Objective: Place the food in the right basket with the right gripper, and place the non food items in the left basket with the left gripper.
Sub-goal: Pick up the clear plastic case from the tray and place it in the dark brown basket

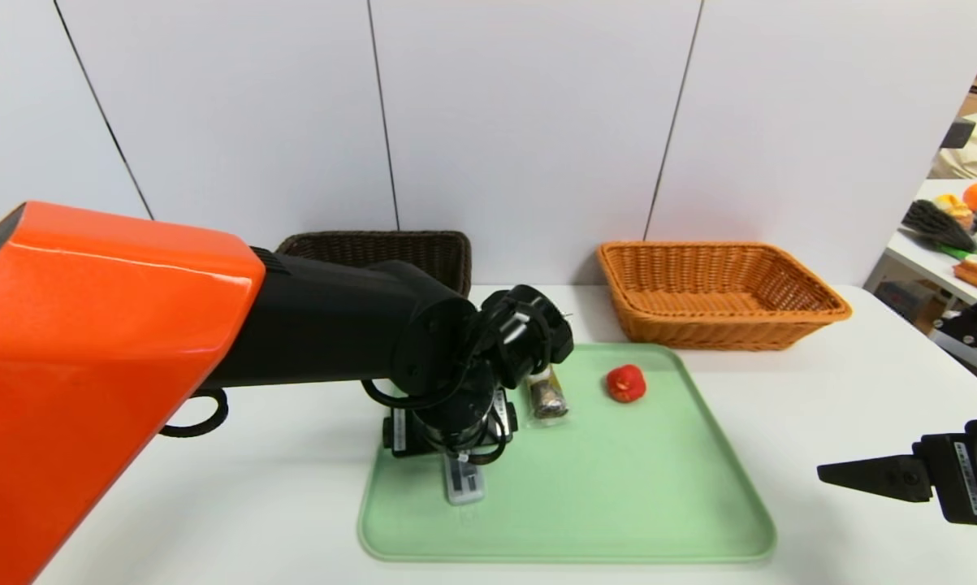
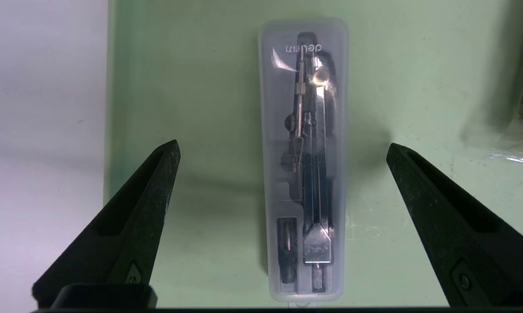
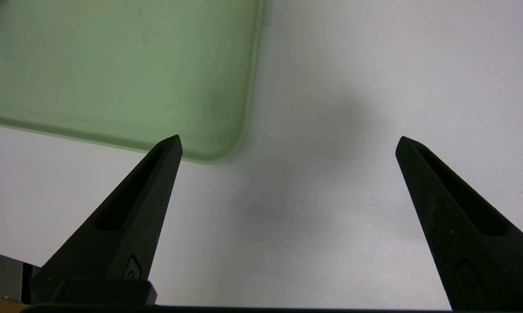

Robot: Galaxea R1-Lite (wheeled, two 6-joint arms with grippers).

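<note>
My left gripper point(image 2: 283, 148) hangs open just above the slim grey case point(image 2: 304, 174), one finger on each side, neither touching it. The case point(image 1: 464, 486) lies on the left part of the green tray point(image 1: 618, 504), mostly hidden under my left wrist in the head view. The snack roll point(image 1: 548, 396) lies beside that wrist, and the red duck point(image 1: 625, 383) sits further right. Behind the tray stand the dark brown basket point(image 1: 391, 252) and the orange-tan basket point(image 1: 719, 292), which looks empty. My right gripper point(image 3: 288, 139) is open over bare table by the tray's near right corner. No white block is in view.
The white table point(image 1: 821, 390) runs to a wall at the back. A side table point(image 1: 959, 236) with assorted clutter stands past the right edge. My left forearm point(image 1: 90, 366) blocks the near left of the head view.
</note>
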